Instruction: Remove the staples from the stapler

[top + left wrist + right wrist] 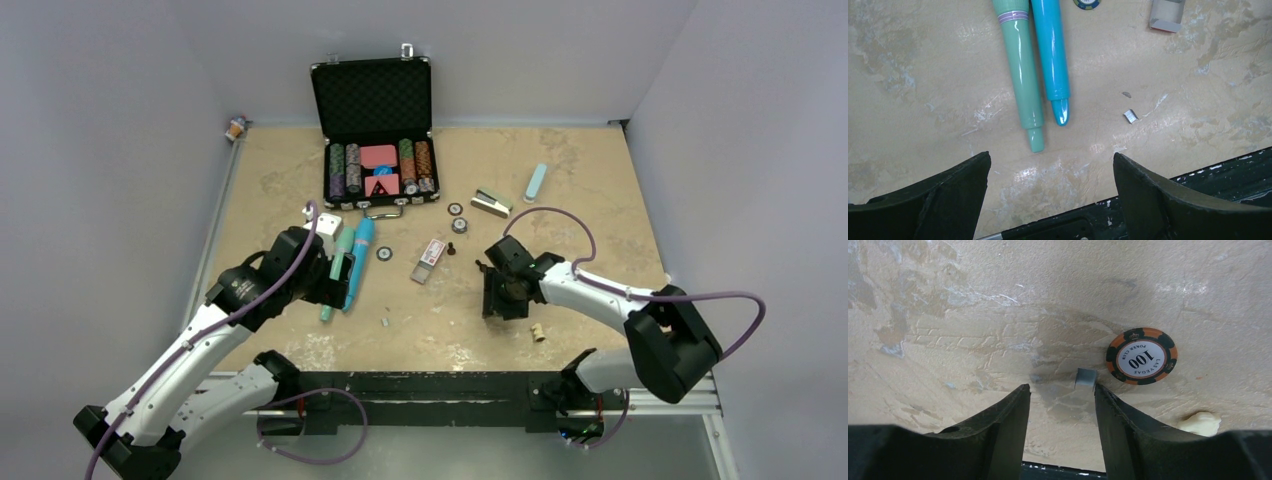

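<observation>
The stapler (pixel 491 202) is seen lying on the far right part of the surface (pixel 280 170), just right of the open black case (pixel 372 100) that is filled with rows of poker chips, and it is kept well apart from both pincers; a pale blue oblong object (pixel 536 182) is set just beyond it to the right. The right pincer (pixel 1061 390) is held low over the middle of the surface with its jaws moderately parted and nothing gripped between them. A short grey strip of staples (pixel 1086 377) is found flat on the surface just past its fingertips, nearer one finger than the other, and just beside an orange poker chip (pixel 1142 356) marked 100, without touching it. A pale lump (pixel 1200 422) is seen close by the same finger. The left pincer (pixel 1050 160) is spread wide and empty above the left part of the surface, where a green pen (pixel 1023 75) and a blue pen (pixel 1052 55) are laid side by side, with a narrow gap between them. A second staple fragment (pixel 1130 116) is seen on the bare surface to the right of the pen tips. A small card box (pixel 430 258) and loose chips are scattered between the case and the pincers
</observation>
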`<action>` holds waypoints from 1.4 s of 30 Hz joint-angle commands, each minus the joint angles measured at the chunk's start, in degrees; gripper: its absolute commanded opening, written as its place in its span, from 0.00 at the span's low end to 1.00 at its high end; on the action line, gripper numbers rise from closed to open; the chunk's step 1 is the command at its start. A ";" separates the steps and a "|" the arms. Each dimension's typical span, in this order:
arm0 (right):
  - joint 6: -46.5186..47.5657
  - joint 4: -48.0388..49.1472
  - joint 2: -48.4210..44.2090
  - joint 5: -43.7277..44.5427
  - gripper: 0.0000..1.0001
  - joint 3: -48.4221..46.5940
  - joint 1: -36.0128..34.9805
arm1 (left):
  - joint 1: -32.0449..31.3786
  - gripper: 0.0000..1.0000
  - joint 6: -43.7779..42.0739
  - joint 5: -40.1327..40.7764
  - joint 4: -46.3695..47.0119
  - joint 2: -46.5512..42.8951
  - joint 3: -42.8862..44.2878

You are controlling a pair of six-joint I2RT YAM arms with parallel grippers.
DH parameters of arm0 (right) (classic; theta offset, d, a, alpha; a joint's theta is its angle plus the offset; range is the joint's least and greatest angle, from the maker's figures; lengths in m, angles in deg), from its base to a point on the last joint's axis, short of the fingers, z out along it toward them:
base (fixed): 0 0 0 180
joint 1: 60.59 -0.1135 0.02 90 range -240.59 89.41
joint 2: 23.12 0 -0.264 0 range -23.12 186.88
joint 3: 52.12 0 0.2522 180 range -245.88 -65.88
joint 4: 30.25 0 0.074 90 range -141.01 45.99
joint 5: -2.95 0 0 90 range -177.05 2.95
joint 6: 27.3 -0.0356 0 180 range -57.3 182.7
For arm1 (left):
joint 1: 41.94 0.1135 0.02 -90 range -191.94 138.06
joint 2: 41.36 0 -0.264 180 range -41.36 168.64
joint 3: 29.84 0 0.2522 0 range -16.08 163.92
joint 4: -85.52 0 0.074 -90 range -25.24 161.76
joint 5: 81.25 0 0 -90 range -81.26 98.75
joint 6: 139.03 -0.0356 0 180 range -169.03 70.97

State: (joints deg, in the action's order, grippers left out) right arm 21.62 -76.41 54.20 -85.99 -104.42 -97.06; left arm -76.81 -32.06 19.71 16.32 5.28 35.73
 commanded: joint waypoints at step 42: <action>-2.37 -6.32 6.17 8.98 0.00 -9.45 -4.97 | 0.42 0.95 0.47 0.82 0.47 -0.44 0.48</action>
State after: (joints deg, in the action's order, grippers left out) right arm 18.32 -81.50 60.95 -77.60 -110.56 -101.54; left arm -76.81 -32.06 19.92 16.21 4.99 35.73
